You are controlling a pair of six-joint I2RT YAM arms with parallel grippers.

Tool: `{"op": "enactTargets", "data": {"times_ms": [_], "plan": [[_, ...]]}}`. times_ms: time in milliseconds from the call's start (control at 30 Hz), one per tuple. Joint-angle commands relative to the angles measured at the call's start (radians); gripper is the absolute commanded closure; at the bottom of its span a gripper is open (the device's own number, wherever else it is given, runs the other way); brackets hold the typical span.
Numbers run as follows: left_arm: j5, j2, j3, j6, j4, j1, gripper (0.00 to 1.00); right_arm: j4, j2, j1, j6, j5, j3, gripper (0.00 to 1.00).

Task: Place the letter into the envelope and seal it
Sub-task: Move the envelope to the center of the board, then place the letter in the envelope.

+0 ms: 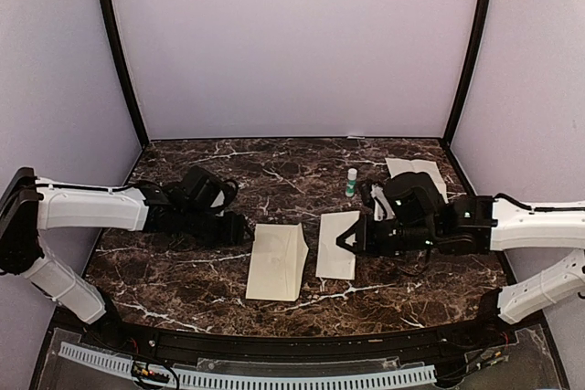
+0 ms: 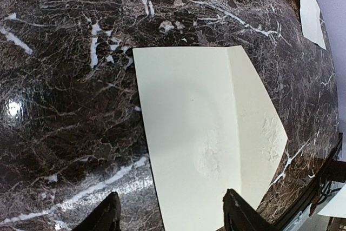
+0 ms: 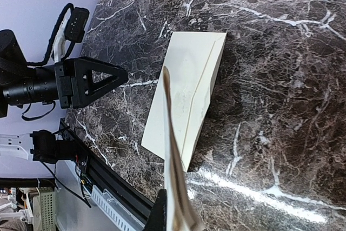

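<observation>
Right fingers (image 3: 155,217) pinch the letter (image 1: 338,244) beside the envelope (image 1: 277,262).

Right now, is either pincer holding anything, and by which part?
The right pincer is shut on the letter, pinching the edge nearest that arm. The left pincer is open and holds nothing; the envelope lies flat before it.

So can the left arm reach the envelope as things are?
Probably yes: the left claw is open just beside the envelope, which lies flat with nothing on it or between them.
</observation>
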Motion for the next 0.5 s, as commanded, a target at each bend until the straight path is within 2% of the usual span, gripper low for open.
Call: {"op": "enactTargets", "data": {"times_ms": [0,200,467], "plan": [[0.027,-0.047,-0.067,0.046,0.057,0.004,0.36,0.092,0.142,0.03,0.03,-0.019,0.118,1.0],[0.018,-0.027,-0.132,0.05,0.117,0.004,0.36,0.007,0.319,0.058,0.036,0.0,0.28,1.0],[0.117,0.016,-0.169,0.011,0.263,0.004,0.38,-0.011,0.45,0.014,0.045,-0.052,0.345,1.0]]}}
